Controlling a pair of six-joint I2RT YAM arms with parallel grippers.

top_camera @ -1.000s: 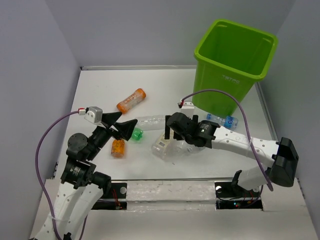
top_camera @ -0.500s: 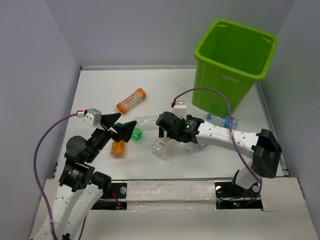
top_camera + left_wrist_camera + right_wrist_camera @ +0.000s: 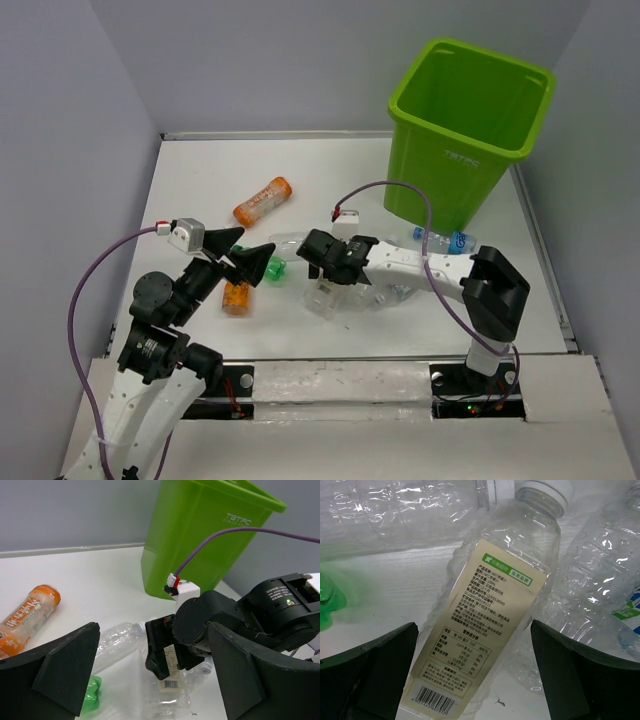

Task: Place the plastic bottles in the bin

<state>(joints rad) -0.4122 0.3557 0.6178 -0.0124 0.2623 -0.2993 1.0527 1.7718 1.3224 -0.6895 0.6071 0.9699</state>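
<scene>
**Top external view.** The lime-green bin stands upright at the far right corner of the white table. All the bottles lie on the table outside it.
- One orange bottle lies far left of centre, and a second orange bottle lies nearer the left arm.
- The left gripper is fully spread and holds nothing. The green bottle lies just beside it.
- The right gripper points down over a clear labelled bottle.
- A blue-labelled clear bottle lies near the foot of the bin.

**Left wrist view.** Both of this gripper's fingers stand wide apart with nothing between them.

**Right wrist view.** The fingers are spread wide on either side of the clear labelled bottle, which lies flat with its white cap pointing away. Contact between fingers and bottle cannot be determined.
</scene>
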